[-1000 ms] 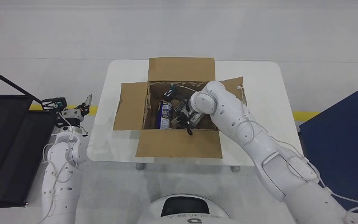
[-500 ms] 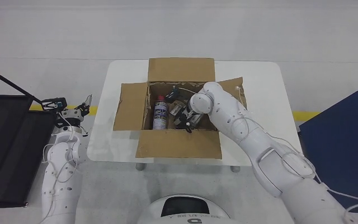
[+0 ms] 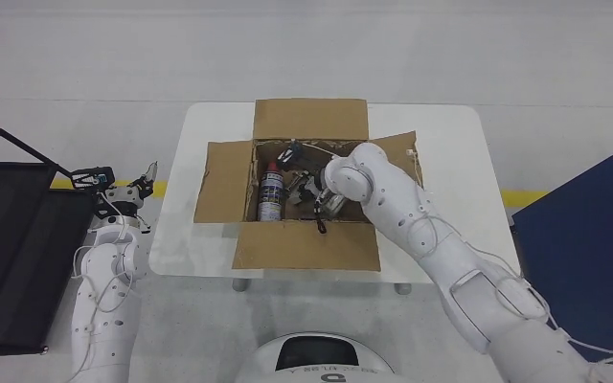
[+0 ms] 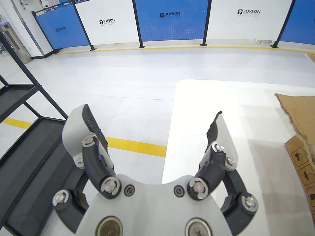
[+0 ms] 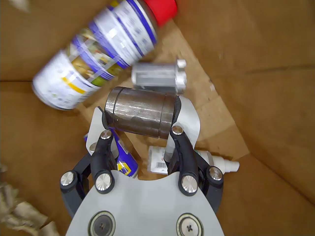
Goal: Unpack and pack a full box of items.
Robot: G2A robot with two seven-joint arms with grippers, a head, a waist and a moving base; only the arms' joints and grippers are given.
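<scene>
Right wrist view: right tool [image 5: 140,113] tight on steel cylinder [image 5: 137,117]; left tool [image 4: 151,117] spread wide.

A pale grey floor [image 4: 123,79] is spreading out ahead of the left gripper [image 4: 152,110] and is catching soft reflections of the overhead light. Far beyond the gripper, a fence of blue and white perforated panels [image 4: 172,25] is standing on black posts [image 4: 205,13] and is curving round the room. A yellow line [image 4: 137,146] is running across the floor beneath the gripper. A black metal rack [image 4: 29,148] is standing beside the gripper, on the side away from the white surface [image 4: 209,104]. In the top view, a blue screen [image 3: 575,220] is standing well beyond the surface's far edge from the gripper.
</scene>
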